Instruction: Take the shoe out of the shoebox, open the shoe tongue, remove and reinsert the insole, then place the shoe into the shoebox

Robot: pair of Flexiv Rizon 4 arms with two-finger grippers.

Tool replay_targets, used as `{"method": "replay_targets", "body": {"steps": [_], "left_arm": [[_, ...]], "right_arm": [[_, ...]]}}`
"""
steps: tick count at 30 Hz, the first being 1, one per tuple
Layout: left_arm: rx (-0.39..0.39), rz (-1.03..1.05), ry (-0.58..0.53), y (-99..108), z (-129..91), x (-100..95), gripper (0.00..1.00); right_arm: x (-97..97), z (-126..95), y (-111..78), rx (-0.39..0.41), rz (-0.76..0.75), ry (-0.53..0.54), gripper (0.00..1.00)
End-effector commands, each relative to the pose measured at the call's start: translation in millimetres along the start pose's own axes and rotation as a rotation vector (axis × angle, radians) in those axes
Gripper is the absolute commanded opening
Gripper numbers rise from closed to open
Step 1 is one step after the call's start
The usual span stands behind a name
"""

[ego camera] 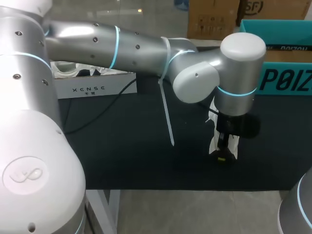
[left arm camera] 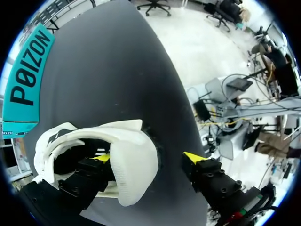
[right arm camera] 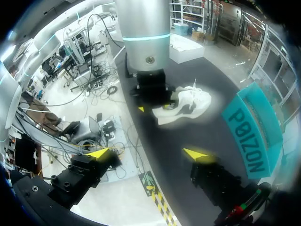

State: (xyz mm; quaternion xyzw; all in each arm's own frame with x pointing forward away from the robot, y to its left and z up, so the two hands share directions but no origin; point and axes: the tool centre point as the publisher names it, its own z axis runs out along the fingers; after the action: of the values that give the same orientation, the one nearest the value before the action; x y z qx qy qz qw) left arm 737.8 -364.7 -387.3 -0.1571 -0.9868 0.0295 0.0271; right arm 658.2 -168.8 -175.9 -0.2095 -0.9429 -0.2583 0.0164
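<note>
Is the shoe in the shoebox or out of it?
Out: the white shoe sits on the black table, apart from the teal shoebox.

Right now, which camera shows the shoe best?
Left wrist view: the shoe sits close, its opening plain, one finger inside. Right wrist view shows most of it, but small. Head view shows only white slivers around the left gripper.

Soft, even light falls from overhead. It lays broad white highlights on the left arm's [ego camera: 141,46] silver shell, while the black table [ego camera: 122,151] takes it matte. A darker shadow pools on the table just beside the left gripper [ego camera: 222,155]. Ahead of the right gripper [right arm camera: 148,153], the white shoe [right arm camera: 188,103] glares almost featureless. In the left wrist view, the shoe's hollow around the inner finger lies dark.
</note>
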Motion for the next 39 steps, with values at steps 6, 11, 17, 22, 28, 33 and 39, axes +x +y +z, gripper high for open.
{"method": "replay_targets", "body": {"steps": [6, 11, 17, 22, 28, 33, 39], "left_arm": [[0.004, 0.014, 0.001, -3, 2, -4.5, 0.00], [0.016, 0.042, -0.016, -6, -5, -4.1, 0.00], [0.001, 0.083, -0.045, -5, -19, 0.9, 0.00], [0.000, 0.168, -0.054, 3, -35, 6.7, 0.00], [-0.114, 0.350, -0.100, 35, -64, 11.9, 0.00], [-0.088, 0.502, -0.130, 68, -82, 15.0, 0.00], [-0.074, 0.627, -0.103, 121, -91, 14.7, 0.00]], "right_arm": [[0.0, 1, -0.5, 0.002, 0.000, -0.001, 1.00], [0.0, 1, -0.5, 0.002, 0.000, -0.001, 1.00], [0.0, 1, -0.5, 0.002, 0.000, -0.001, 1.00], [0.0, 1, -0.5, 0.002, 0.000, -0.001, 1.00], [0.0, 1, -0.5, 0.002, 0.000, -0.001, 1.00], [0.0, 1, -0.5, 0.002, 0.000, -0.001, 1.00], [0.0, 1, -0.5, 0.002, 0.000, -0.001, 1.00]]}}
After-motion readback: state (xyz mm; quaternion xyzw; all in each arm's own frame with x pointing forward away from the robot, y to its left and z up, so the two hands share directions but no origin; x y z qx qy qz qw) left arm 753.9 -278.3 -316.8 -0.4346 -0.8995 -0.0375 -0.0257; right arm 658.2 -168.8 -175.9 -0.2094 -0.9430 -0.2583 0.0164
